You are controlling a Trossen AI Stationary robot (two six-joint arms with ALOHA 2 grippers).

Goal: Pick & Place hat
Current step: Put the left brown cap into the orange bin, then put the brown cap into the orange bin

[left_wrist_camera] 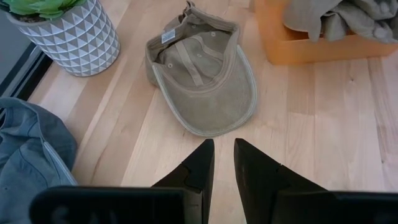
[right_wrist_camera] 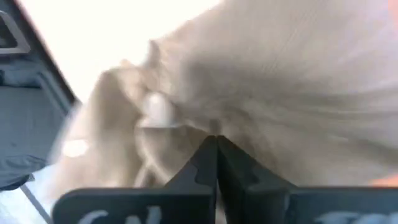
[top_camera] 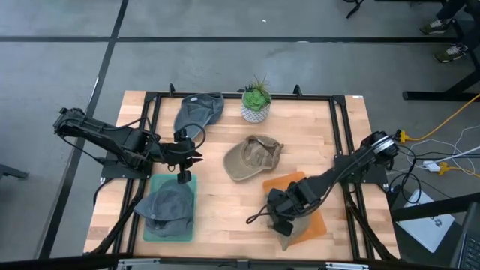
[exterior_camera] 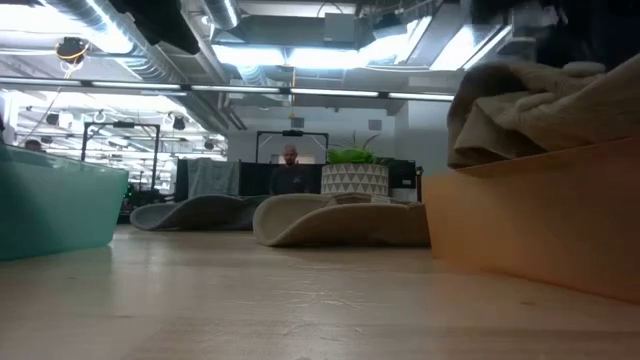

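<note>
Two arms work a wooden surface (top_camera: pixel 225 199) strewn with hats. The right pincer (top_camera: pixel 283 220) is above the orange bin (top_camera: pixel 319 221) at the near right, its fingers pressed together into the tan hat (right_wrist_camera: pixel 261 81) there; whether cloth is actually pinched cannot be told. The left pincer (left_wrist_camera: pixel 222 163) hovers above the teal bin (top_camera: pixel 187 225), which holds a grey hat (top_camera: pixel 166 204), with its fingers nearly closed and nothing between them. A second tan hat (top_camera: pixel 252 157) lies upside down mid-surface, between the arms, straight ahead of the left pincer, brim toward it and long axis running along its line of reach. Another grey hat (top_camera: pixel 198 111) and a potted plant (top_camera: pixel 256 103) sit at the far edge.
</note>
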